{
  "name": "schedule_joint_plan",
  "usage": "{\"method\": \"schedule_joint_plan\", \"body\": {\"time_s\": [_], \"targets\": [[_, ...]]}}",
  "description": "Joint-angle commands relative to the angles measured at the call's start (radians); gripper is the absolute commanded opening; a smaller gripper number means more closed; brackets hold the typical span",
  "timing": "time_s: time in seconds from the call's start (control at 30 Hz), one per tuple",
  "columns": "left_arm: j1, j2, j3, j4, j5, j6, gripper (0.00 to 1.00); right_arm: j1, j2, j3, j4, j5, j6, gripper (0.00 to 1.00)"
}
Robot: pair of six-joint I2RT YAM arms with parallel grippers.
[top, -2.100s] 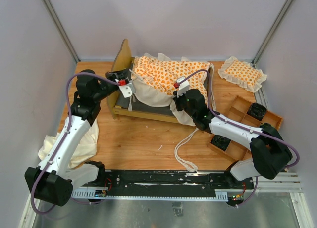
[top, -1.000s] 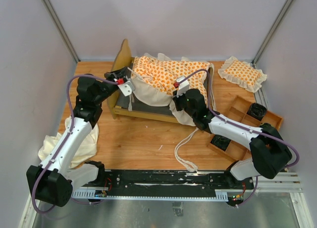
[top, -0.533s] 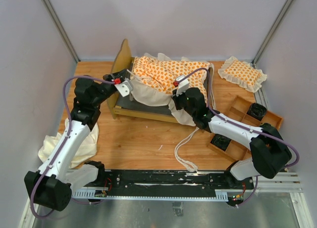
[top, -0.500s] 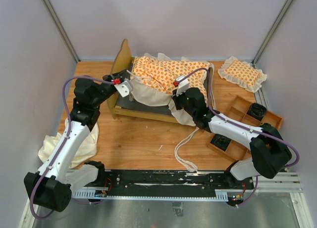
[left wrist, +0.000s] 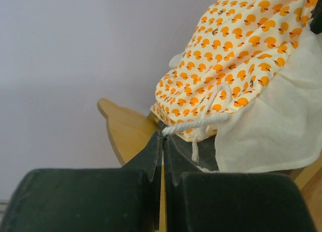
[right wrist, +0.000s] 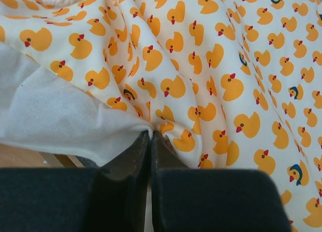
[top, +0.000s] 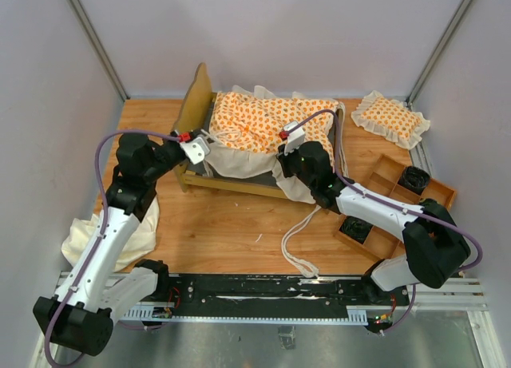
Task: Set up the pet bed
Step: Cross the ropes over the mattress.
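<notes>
As my left gripper, clamped on the tie string, draws back toward the tabletop's near-left corner, the duck-print cushion spreads further over the bed frame by the far edge. My right gripper pinches its ruffle seam.

A wooden worktop fills the floor of the cell, closed in by plain pale grey walls. At 2 o'clock, near the far right corner, a small square pillow lies flat, orange-patterned with a cream ruffle. At 4 o'clock sits a shallow wooden tray divided into compartments; a black object rests in its far compartment and another black object in its near one. At 8 o'clock a plain cream cloth lies crumpled against the left wall. At 6 o'clock a black rail runs along the near edge.
</notes>
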Motion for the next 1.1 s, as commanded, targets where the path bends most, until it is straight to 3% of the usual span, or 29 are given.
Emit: {"method": "schedule_joint_plan", "body": {"time_s": [0.0, 0.5, 0.77, 0.97, 1.07], "targets": [[-0.003, 0.011, -0.039, 0.025, -0.019, -0.017, 0.00, -0.018, -0.007, -0.005, 0.004, 0.003, -0.003, 0.04], [-0.003, 0.051, -0.131, 0.074, -0.069, -0.072, 0.00, -0.017, -0.009, -0.017, 0.012, 0.008, -0.004, 0.04], [-0.003, 0.033, -0.131, 0.015, -0.073, -0.316, 0.00, -0.017, -0.001, -0.010, 0.010, 0.018, -0.011, 0.04], [-0.003, -0.021, -0.243, 0.253, 0.029, -0.540, 0.00, -0.018, 0.017, 0.027, 0.009, 0.057, -0.037, 0.04], [-0.003, -0.007, -0.285, 0.340, -0.016, -0.594, 0.00, -0.020, 0.042, 0.065, 0.000, 0.097, -0.069, 0.04]]}}
